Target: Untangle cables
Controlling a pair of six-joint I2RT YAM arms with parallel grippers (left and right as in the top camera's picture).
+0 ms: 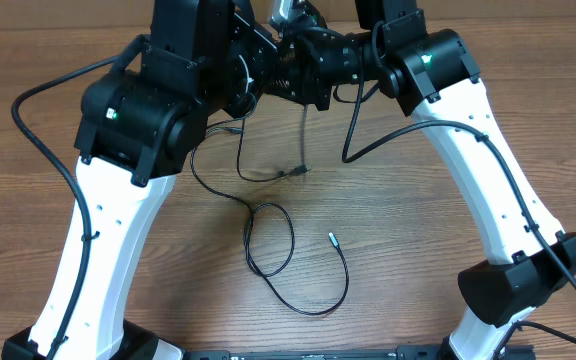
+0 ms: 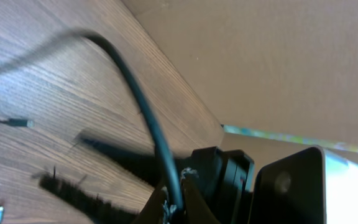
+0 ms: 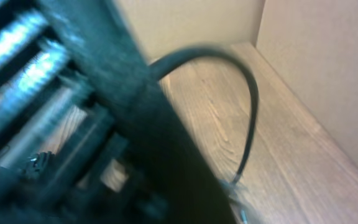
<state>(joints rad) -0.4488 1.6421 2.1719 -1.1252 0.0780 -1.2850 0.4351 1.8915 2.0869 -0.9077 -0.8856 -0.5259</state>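
Black cables [image 1: 268,240] on a brown wood-grain table [image 1: 168,250], 1 strand lifted at the far side.
Nearest, 1 cable lies in a loose loop with its silvery tip [image 1: 333,238] free beside it; further on, a plug [image 1: 298,170] lies where a strand drops from the arms. Beyond, the left gripper [image 2: 174,208] is pinched on 1 of the cables; the right gripper [image 1: 306,78] is too blurred to tell. A plain tan wall [image 2: 260,62] stands behind.

You've got black cables [image 1: 293,238], silvery tips [image 1: 332,238]; brown wood-grain table [image 1: 408,250]; arms [image 1: 103,240] white with black joints; plain beige wall [image 2: 260,62].
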